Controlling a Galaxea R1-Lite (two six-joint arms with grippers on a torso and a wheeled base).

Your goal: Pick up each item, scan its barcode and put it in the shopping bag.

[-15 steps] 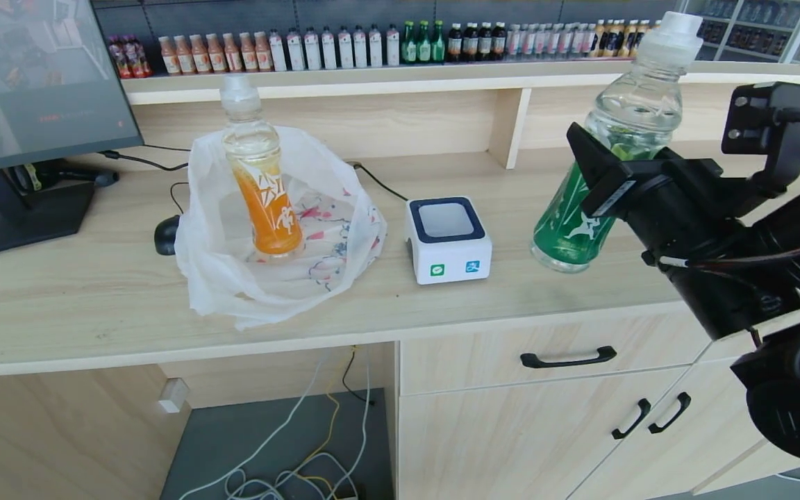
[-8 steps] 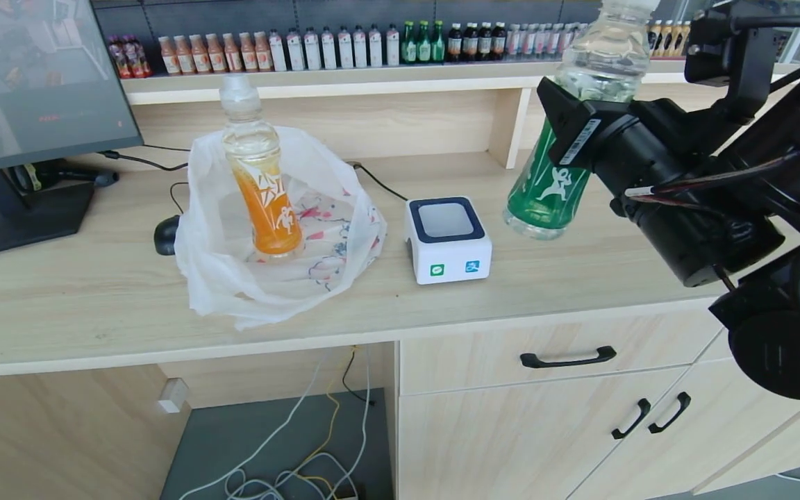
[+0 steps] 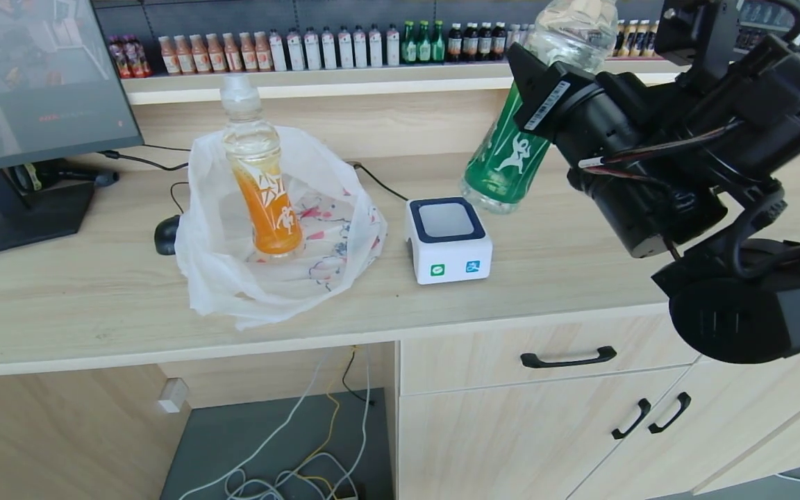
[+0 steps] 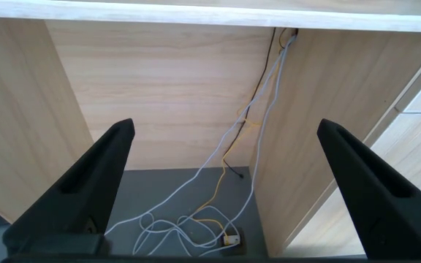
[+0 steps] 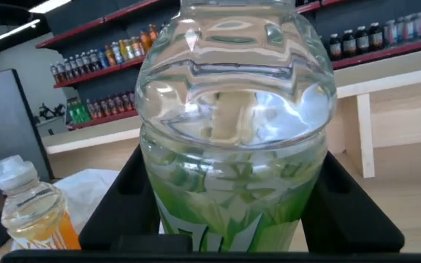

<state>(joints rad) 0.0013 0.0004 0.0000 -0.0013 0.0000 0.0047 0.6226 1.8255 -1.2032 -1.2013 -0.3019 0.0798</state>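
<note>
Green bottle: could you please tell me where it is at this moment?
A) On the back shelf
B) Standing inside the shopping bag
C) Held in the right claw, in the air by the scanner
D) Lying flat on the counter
C: the right claw grips the green bottle tilted above the counter, near the scanner; the orange bottle occupies the shopping bag.

The right gripper (image 3: 546, 104) carries the green bottle (image 3: 507, 156) up and leftward across the counter; the bottle now hangs tilted just behind the scanner (image 3: 448, 239), no longer well to its right
</note>
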